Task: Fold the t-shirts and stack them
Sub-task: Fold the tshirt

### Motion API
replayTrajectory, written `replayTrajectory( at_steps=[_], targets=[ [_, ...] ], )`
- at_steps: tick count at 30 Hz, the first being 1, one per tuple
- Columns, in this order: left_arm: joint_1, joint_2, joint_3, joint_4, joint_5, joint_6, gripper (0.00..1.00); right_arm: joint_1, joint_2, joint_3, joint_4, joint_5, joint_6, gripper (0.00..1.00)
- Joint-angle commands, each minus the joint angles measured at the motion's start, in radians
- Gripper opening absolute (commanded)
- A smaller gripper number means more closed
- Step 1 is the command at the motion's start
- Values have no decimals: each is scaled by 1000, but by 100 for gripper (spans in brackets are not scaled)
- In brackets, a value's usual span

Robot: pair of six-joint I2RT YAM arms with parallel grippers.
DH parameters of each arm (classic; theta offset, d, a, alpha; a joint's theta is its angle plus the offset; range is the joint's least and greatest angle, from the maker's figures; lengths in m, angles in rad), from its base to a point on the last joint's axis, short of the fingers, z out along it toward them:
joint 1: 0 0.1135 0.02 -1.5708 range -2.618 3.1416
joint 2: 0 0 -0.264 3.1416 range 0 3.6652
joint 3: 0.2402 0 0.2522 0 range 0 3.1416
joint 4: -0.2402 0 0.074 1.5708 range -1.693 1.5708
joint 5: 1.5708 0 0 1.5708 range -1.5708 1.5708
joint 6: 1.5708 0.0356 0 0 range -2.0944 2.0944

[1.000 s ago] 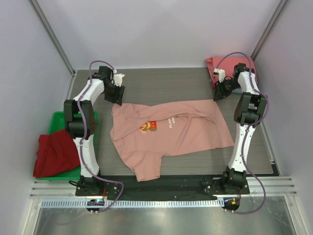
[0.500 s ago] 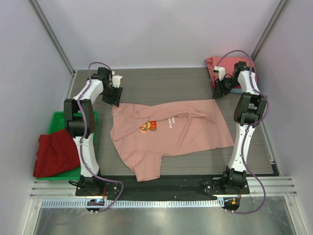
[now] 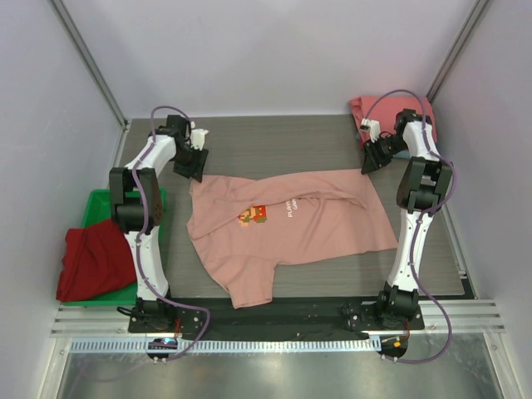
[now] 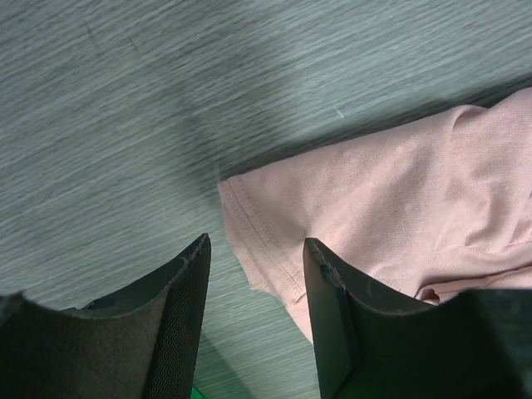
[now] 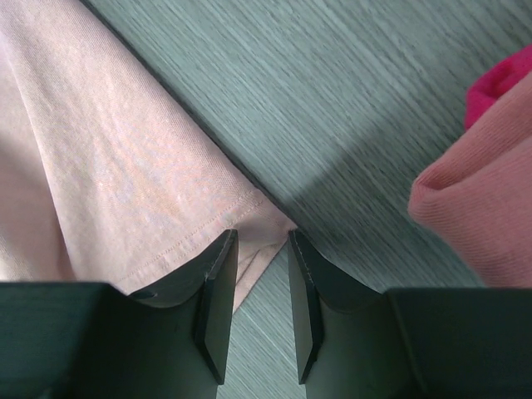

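Observation:
The dusty-pink t-shirt (image 3: pixel 287 224) lies spread on the table, its pixel chest print (image 3: pixel 253 215) facing up. My left gripper (image 3: pixel 194 169) is open just above the shirt's far left corner; in the left wrist view (image 4: pixel 256 249) that hemmed corner (image 4: pixel 262 241) lies between the fingers. My right gripper (image 3: pixel 368 164) is open over the shirt's far right corner; in the right wrist view (image 5: pixel 262 241) the corner (image 5: pixel 264 229) sits between the jaws. A coral-red shirt (image 3: pixel 371 116) lies folded at the back right. A dark red shirt (image 3: pixel 93 260) lies on the green tray.
The green plastic tray (image 3: pixel 98 202) sits left of the table beside the left arm. The coral-red shirt also shows at the right of the right wrist view (image 5: pixel 482 199). White walls stand close on three sides.
The left gripper moved a little left and down towards the far left shirt corner. The right gripper shifted slightly near the far right corner. The shirt has not moved.

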Motion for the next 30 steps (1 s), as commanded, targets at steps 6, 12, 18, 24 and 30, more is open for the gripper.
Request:
replayTrajectory(
  at_steps=[6,12,18,24,30],
  targets=[
    [4,-5,2,-3,-17,20,50,5,31,21,8,-32,15,36],
    [4,-11,-5,-3,-26,21,50,34,32,-5,19,35,-9,24],
    [3,-13,-4,0,-31,24,50,83,-34,-135,133,177,-33,15],
    [3,-30,-19,-1,-38,23,50,82,-75,-181,266,229,56,1],
    [6,-45,-27,-1,-38,0,51,80,-169,-272,357,278,73,1]
  ],
)
